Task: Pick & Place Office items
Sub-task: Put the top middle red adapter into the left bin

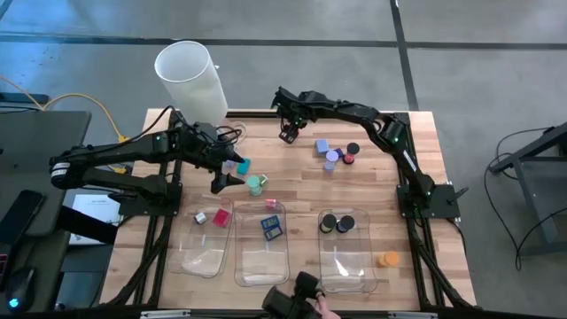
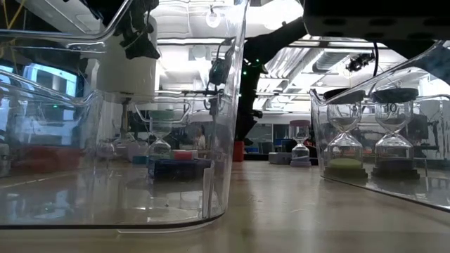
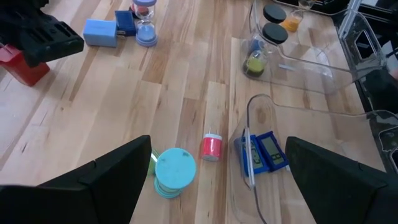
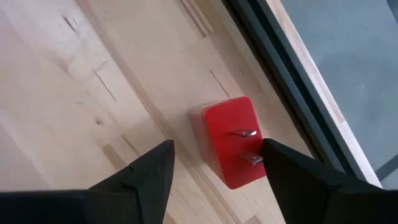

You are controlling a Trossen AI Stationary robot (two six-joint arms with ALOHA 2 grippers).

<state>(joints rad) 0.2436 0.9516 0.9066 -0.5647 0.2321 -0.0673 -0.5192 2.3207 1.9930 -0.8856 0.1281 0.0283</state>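
Wood table (image 1: 292, 190), black frame. White cylinder (image 1: 190, 78) at the far left corner. Three clear trays along the near edge: left tray (image 1: 205, 237) holds a red piece and a pale bit, middle tray (image 1: 263, 244) holds blue blocks (image 3: 264, 153), right tray (image 1: 347, 250) holds two black-capped sand timers (image 1: 337, 223).

Left arm reaches in from the left; left gripper (image 1: 223, 180) hangs over the table just behind the left and middle trays, fingers spread wide, nothing in them. Under it: teal cap (image 3: 175, 172), flat round top, and a small red cylinder (image 3: 212, 147) with a white top, lying just outside the middle tray's wall.

Right arm arcs over the far edge; right gripper (image 4: 214, 167) sits low above a red adapter (image 4: 231, 147), fingers parted on either side, not touching it. Adapter is a rounded red block, two metal prongs up, lying next to the black frame rail.

Loose cluster right of centre: blue block, purple cap (image 1: 331, 157), red and black caps. Orange cap (image 1: 388, 259) outside the right tray.
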